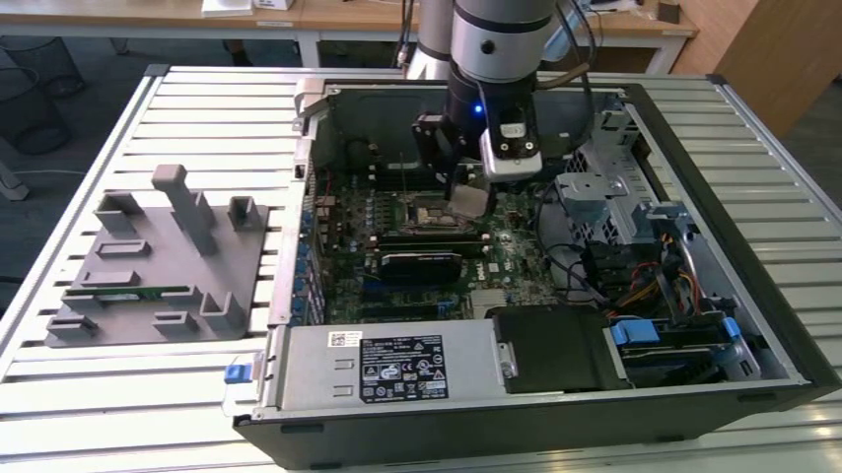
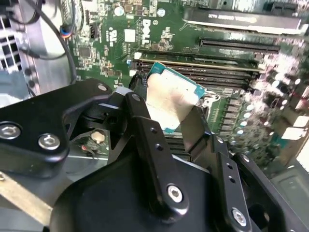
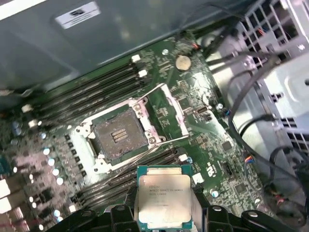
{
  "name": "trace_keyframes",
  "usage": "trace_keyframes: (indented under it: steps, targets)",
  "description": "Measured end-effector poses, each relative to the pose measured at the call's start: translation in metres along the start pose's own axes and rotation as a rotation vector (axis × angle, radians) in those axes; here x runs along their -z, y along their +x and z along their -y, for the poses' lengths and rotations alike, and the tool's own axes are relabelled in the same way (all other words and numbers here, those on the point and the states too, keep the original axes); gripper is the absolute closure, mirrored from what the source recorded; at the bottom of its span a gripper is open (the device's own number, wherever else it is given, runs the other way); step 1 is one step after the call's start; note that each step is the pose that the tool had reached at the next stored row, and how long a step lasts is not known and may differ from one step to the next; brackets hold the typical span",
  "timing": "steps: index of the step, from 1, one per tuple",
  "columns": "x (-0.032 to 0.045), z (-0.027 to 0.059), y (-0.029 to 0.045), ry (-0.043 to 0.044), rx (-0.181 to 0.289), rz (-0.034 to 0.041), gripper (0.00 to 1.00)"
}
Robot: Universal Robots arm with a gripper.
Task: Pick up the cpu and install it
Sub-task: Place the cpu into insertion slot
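Cpu [image 3: 164, 198]: flat square, silver top, green rim, clamped between jaws over motherboard [image 3: 212, 125].

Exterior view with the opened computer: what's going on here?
The robot arm's pincer is shut on the cpu and holds it above the motherboard inside the open computer case. In the first wrist view the socket is empty, with its metal frame swung open. The cpu is close to the socket but not yet seated in it.
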State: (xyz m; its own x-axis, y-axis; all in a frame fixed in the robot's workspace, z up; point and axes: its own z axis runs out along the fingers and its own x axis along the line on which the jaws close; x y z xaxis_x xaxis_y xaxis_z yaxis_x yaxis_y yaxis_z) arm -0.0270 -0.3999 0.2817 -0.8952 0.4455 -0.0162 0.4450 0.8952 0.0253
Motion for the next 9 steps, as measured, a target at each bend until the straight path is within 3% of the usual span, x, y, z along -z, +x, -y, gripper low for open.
trace_keyframes:
  steps: [9]
  targets:
    - [-0.0042,0.0001,0.0001,0.0027,-0.165,0.0042,0.47]
